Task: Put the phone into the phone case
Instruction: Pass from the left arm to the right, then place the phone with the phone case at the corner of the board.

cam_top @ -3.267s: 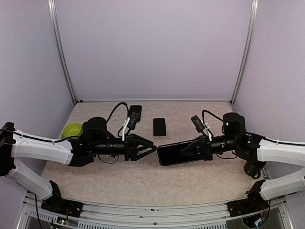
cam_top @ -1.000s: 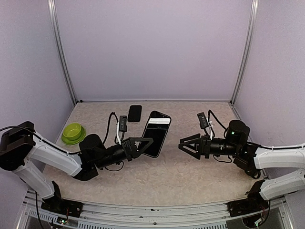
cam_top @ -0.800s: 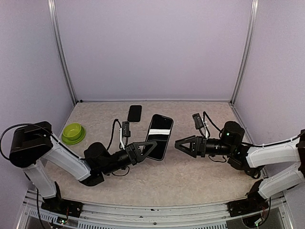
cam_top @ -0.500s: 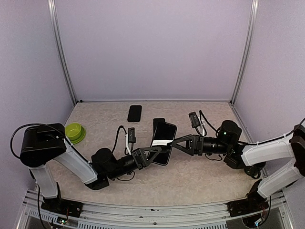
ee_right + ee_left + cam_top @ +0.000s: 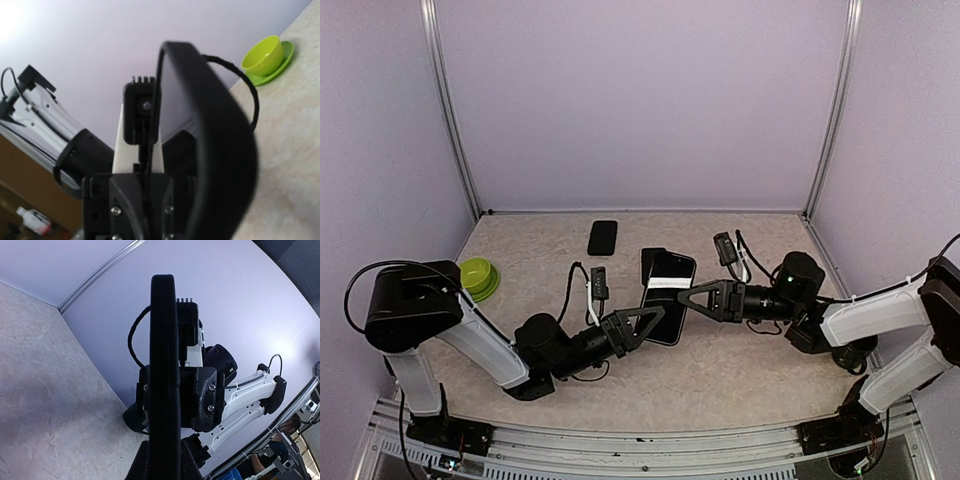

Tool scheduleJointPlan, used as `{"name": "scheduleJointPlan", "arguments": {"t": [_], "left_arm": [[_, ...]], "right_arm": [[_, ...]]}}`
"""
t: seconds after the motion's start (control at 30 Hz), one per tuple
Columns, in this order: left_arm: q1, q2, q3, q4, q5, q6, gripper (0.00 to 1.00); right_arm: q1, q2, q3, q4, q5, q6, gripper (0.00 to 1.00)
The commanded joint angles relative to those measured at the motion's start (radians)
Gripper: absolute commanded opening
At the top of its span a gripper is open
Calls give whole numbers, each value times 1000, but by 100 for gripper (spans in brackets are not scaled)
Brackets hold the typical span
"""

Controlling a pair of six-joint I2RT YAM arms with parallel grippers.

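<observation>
Handover in mid-air, with the phone already at least partly inserted. The left gripper [image 5: 645, 318] is clamped on the lower end of what looks like the black phone case [image 5: 675, 275] and holds it tilted above the table. The right gripper [image 5: 685, 297] meets the case's opposite edge, but I cannot tell whether it pinches. The phone [image 5: 650, 256] is held up in the case between both sets of fingertips, its screen showing. By my judgement, only seating it fully may remain.
</observation>
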State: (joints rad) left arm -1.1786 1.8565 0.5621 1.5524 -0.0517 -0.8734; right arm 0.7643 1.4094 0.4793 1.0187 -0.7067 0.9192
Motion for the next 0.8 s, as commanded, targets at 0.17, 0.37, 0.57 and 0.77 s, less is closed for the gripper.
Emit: {"name": "scheduleJointPlan", "arguments": {"t": [0.17, 0.37, 0.57, 0.77], "left_arm": [[-15, -2, 18, 265, -42, 70, 12], [-11, -46, -41, 263, -72, 98, 54], [23, -167, -155, 181, -86, 117, 86], [60, -384, -229, -183, -136, 165, 99]], "right_arm": [[8, 52, 36, 91, -47, 63, 0], [-25, 14, 95, -93, -56, 5, 0], [-159, -14, 235, -466, -80, -159, 0], [-294, 101, 468, -873, -79, -341, 0]]}}
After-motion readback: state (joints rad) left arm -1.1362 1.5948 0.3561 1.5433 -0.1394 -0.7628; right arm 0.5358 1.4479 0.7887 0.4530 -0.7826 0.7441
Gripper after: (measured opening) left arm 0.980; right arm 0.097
